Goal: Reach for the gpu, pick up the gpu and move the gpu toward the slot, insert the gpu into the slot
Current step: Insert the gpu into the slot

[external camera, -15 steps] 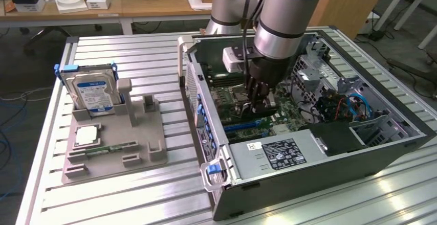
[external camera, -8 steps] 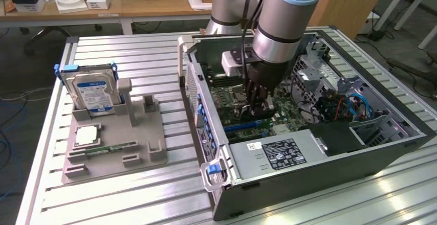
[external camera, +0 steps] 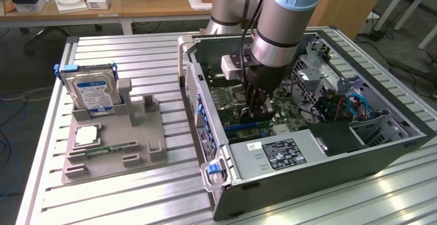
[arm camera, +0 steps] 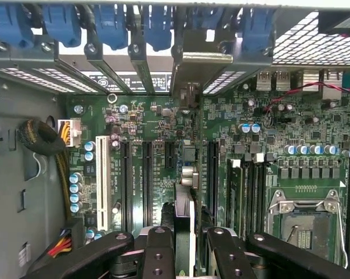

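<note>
The silver-grey arm [external camera: 290, 15] is wearing pale blue caps; a black cable [external camera: 244, 36] is trailing to its black gripper [external camera: 255, 114].

Thin gpu [arm camera: 184, 212] (seen edge-on) clamped in gripper [arm camera: 184, 256], over green motherboard [arm camera: 279, 131]

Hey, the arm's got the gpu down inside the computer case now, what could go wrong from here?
The pincer grips the gpu edge-on above the motherboard. If it drifts off line with the long black slots, its edge could press on nearby parts. Its silver bracket sits close to the rear slot covers and might catch there.
</note>
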Controlling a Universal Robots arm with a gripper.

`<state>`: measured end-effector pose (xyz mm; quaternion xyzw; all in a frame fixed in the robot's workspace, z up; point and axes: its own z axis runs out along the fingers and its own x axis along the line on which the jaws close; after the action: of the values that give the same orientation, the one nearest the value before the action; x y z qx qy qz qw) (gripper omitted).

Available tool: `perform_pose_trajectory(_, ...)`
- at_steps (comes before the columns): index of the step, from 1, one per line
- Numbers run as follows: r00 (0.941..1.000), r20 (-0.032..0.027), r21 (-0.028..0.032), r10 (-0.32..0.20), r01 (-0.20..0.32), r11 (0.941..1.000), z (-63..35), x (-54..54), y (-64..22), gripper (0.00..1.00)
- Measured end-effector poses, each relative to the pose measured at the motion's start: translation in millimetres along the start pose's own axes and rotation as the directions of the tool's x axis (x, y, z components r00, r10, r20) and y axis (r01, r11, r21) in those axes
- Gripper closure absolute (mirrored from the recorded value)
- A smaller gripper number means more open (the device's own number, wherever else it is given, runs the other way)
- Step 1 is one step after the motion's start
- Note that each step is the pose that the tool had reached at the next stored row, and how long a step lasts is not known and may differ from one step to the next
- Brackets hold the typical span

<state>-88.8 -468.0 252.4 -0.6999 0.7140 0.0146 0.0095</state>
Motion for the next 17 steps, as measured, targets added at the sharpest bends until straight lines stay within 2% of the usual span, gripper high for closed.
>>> perform_pose_trajectory(17, 1.0, -0.0001, -0.0001, 0.0, 0.0, 1.0, 7.1, -1.0, 3.0, 0.73)
